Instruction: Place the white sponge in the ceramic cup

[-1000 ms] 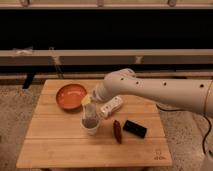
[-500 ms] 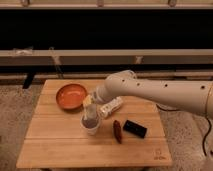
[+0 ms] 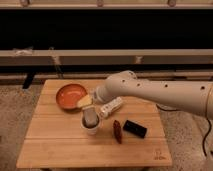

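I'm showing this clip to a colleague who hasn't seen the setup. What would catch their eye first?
The big white arm reaching in from the right, its tool down at the ceramic cup near the middle of the wooden table, with the white sponge just above the cup. Next, the orange bowl at back left, then the white bar-shaped device and two dark items right of the cup.

Wooden slatted table (image 3: pixel 60 150), small mark printed at its near right corner. Orange shallow bowl (image 3: pixel 70 95) at far left, upright. White bar-shaped device (image 3: pixel 111 106) lies slantwise near centre, just right of the gripper (image 3: pixel 89 114), which hangs near mid-table. Nearer the front: slim red-brown object (image 3: pixel 117 131) (kind unclear), black rectangular block (image 3: pixel 135 128) just beside it, apart. Speckled floor (image 3: pixel 15 110). Dark wall with pale horizontal rails (image 3: pixel 165 56) behind.
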`<state>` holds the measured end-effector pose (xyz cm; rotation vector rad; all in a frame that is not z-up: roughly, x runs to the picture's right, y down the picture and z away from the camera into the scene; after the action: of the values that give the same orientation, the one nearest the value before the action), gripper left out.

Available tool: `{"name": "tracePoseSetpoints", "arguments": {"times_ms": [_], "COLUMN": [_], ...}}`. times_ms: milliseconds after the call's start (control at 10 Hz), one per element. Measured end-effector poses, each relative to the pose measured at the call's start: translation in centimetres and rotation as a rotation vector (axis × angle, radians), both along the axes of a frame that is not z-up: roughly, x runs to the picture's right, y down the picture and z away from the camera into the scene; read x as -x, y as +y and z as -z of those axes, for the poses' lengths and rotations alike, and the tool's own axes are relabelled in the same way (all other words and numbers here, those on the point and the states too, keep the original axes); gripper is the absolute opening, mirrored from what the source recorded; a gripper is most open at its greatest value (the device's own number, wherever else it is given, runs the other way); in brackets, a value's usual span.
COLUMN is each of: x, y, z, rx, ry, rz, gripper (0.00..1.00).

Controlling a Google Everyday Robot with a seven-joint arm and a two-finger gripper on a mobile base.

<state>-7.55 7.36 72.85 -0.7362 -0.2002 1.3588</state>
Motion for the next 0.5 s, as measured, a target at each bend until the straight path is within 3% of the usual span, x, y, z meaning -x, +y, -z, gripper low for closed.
{"name": "tracePoseSetpoints", "arguments": {"times_ms": [400, 500], "x": [0.5, 1.0], "y": [-0.7, -1.4], "z": [1.1, 2.1], "rx": [-0.041, -0.077], "ry": [-0.023, -0.019], "rz": [0.009, 0.015], "gripper": [0.8, 0.8]}}
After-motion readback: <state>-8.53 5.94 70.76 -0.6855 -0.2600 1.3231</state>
